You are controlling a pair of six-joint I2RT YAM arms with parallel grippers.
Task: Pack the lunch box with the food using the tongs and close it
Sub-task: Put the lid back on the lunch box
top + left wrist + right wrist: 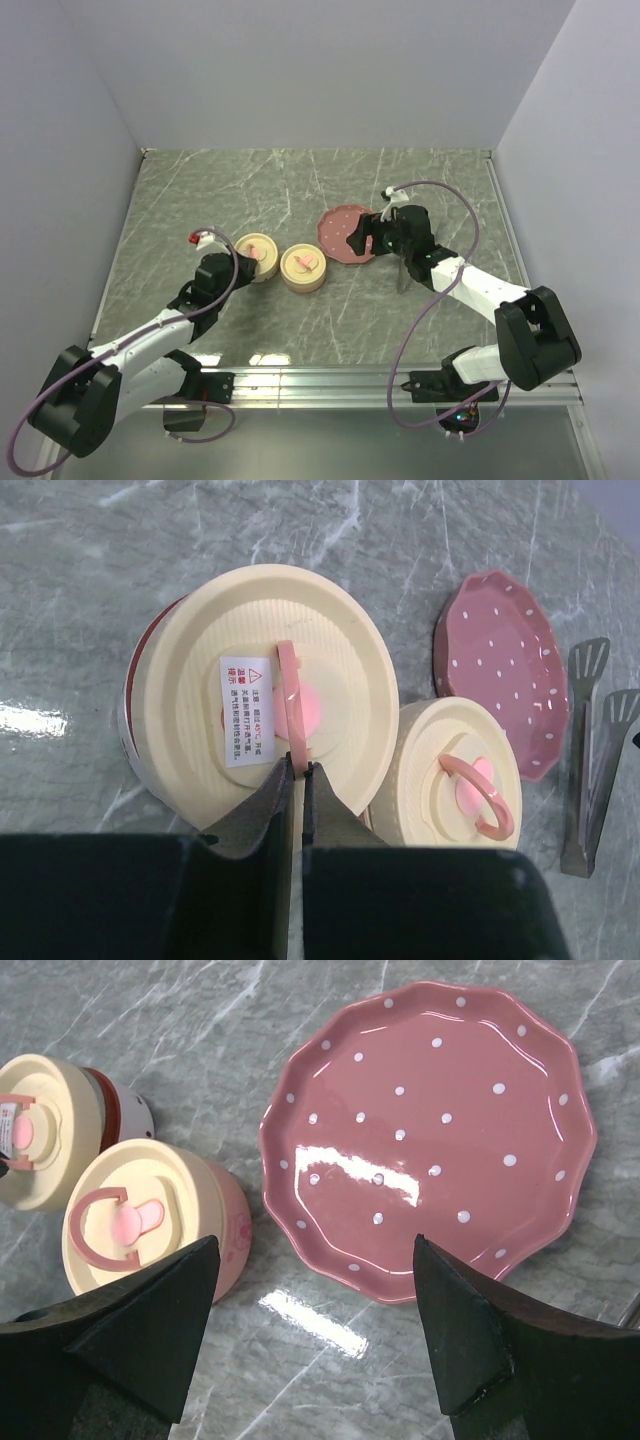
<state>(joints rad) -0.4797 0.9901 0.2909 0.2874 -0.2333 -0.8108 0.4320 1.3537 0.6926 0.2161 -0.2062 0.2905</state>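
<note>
The lunch box shows as two round cream containers with pink loop handles: one [257, 256] [265, 695] on the left and one [303, 268] [455, 780] beside it on the right, both with lids on. My left gripper [297, 765] [234, 262] is shut on the pink handle [290, 695] of the left container's lid. The grey metal tongs [590, 750] [400, 272] lie flat on the table right of the pink plate. My right gripper [315, 1245] [365, 235] hangs open over the plate's near edge, with nothing between its fingers. No food is in view.
The pink dotted scalloped plate [340, 230] [430, 1120] is bare and sits right of the containers. Both containers [45, 1125] [140, 1220] appear left of the plate in the right wrist view. White walls close in the marble table on three sides.
</note>
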